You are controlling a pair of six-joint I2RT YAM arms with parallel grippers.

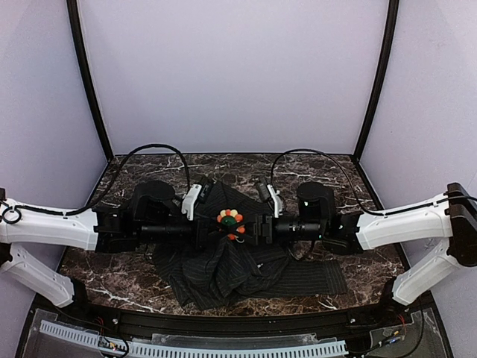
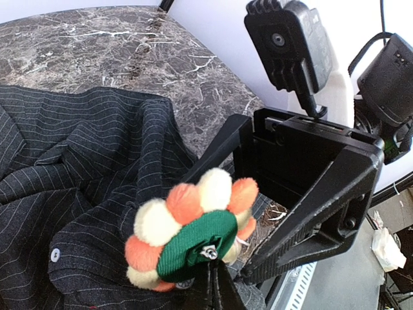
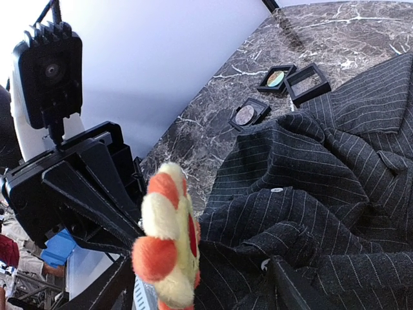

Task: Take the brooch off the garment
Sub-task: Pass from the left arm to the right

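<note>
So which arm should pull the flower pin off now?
Left. The left gripper is shut right at the brooch and seems to pinch it already, while the right gripper stands open, holding nothing.

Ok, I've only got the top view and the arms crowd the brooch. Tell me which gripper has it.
Observer: The left gripper is shut right at the brooch's lower edge and seems to be pinching it.
Operator: Now give me the right one.
Observer: The right gripper is open, its fingers spread wide on either side of the brooch.
Operator: Say whether it's off the garment.
Observer: Can't tell. The brooch stands edge-on over the garment, though its green backing is in sight.
</note>
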